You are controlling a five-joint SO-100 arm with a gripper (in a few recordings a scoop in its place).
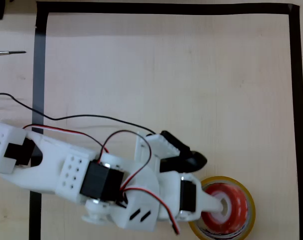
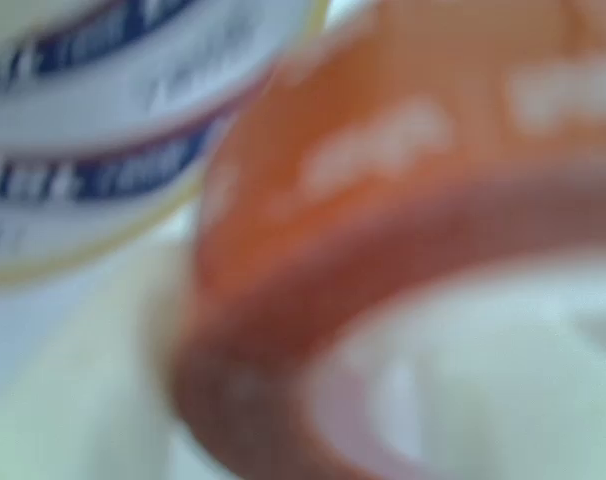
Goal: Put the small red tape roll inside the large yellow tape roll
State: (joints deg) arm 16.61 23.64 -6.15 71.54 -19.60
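In the overhead view the small red tape roll (image 1: 236, 207) is held above the large yellow tape roll (image 1: 250, 200) near the table's front right. My gripper (image 1: 214, 183) is partly closed. Its white finger (image 1: 214, 202) reaches over the red roll into its white core, while a black part of the arm is above and to the left of the rolls. The wrist view is blurred and very close. In it the red roll (image 2: 383, 250) has white print, and the yellow roll's white inner core (image 2: 113, 150) with dark purple markings lies behind it at upper left.
A black tape border (image 1: 295, 100) frames the work area on the light wooden table. A thin metal tool (image 1: 9, 52) lies outside it at upper left. A black cable (image 1: 66, 119) trails across the table to the arm.
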